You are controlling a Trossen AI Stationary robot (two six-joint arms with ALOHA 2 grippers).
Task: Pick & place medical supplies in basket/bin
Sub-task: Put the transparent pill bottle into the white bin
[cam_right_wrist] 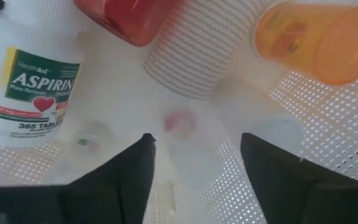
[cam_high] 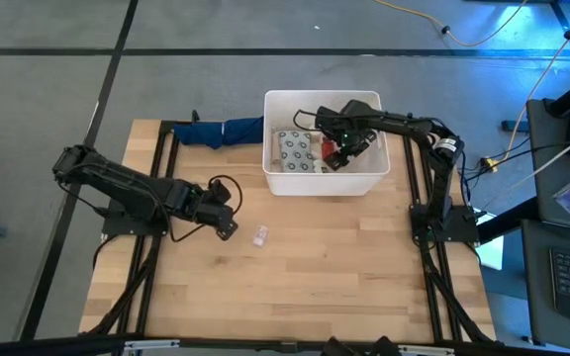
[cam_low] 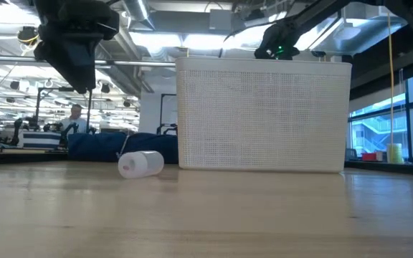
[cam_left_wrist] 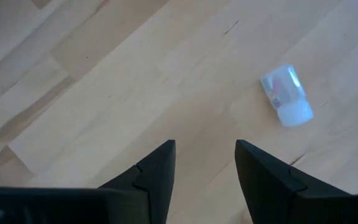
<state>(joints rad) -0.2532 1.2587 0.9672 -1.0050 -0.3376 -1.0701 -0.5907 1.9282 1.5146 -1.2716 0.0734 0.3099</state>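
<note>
On the wooden table (cam_high: 344, 287), one small clear pill bottle (cam_high: 260, 235) with a white cap lies on its side, alone on bare boards in front of the white tub (cam_high: 325, 183). In the low view it shows as a stubby white cylinder (cam_low: 140, 163) with its round end towards the camera, just left of the tub's perforated wall (cam_low: 264, 122).

Left gripper (cam_high: 228, 229) hovers above the table just beside that bottle, nothing between the fingers (cam_left_wrist: 154, 171); they stand parted, with only bare wood in the gap. In the left wrist view the bottle (cam_left_wrist: 286, 96) lies off to one side of the fingers, not between them, apart from both tips.

Right gripper (cam_high: 336, 158) is down inside the tub, fingers (cam_right_wrist: 126, 171) spread, gripping nothing. Below it in the tub: white aspirin bottle (cam_right_wrist: 33, 81) with green label, red bottle (cam_right_wrist: 132, 17), orange pill bottle (cam_right_wrist: 319, 37), ribbed white cap (cam_right_wrist: 194, 53), and small clear cups (cam_right_wrist: 182, 140), one lying between the tips. Grey dotted packet (cam_high: 295, 150) lies flat at the tub's left side.
</note>
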